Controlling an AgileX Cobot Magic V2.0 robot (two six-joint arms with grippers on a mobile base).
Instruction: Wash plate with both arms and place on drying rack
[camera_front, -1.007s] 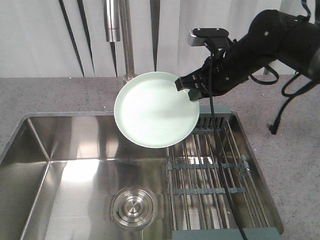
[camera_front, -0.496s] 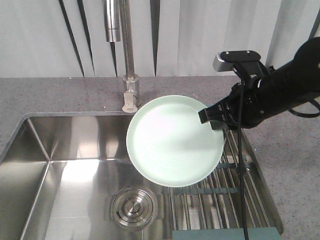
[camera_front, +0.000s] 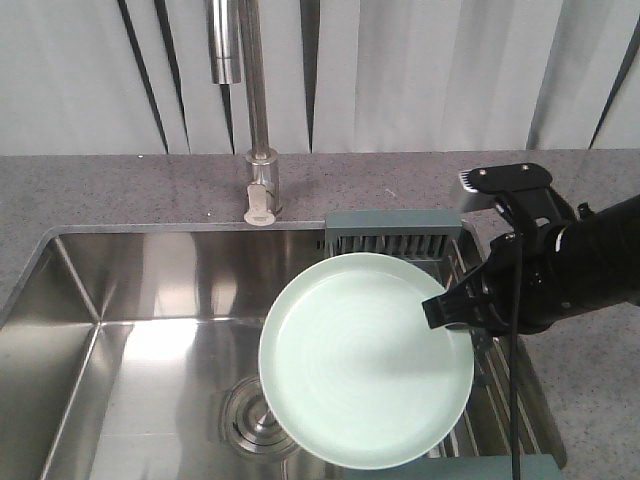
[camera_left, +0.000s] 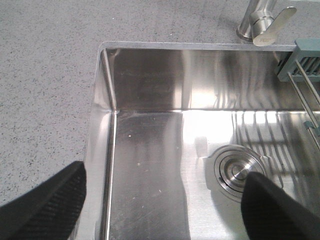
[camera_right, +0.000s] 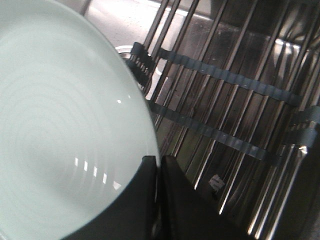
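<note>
The pale mint-green plate (camera_front: 355, 365) hangs tilted above the sink, its right part over the drying rack (camera_front: 392, 231). My right gripper (camera_front: 441, 311) is shut on the plate's right rim. In the right wrist view both black fingers (camera_right: 150, 195) pinch the rim of the plate (camera_right: 65, 125), with the drying rack's bars (camera_right: 235, 100) below. My left gripper (camera_left: 160, 210) is open and holds nothing. It hovers over the left part of the basin, and the drying rack's corner (camera_left: 302, 62) shows at the right. The left arm does not show in the front view.
A tall steel faucet (camera_front: 256, 110) stands behind the steel sink (camera_front: 150, 290) on the grey speckled counter (camera_front: 100, 190). The round drain (camera_left: 234, 170) sits in the basin floor, partly hidden by the plate in the front view. The right arm's cable (camera_front: 515, 400) hangs over the rack.
The right arm has carried the plate down and to the right, from beside the faucet to low over the drain and rack. The rack's back end piece is now uncovered.
</note>
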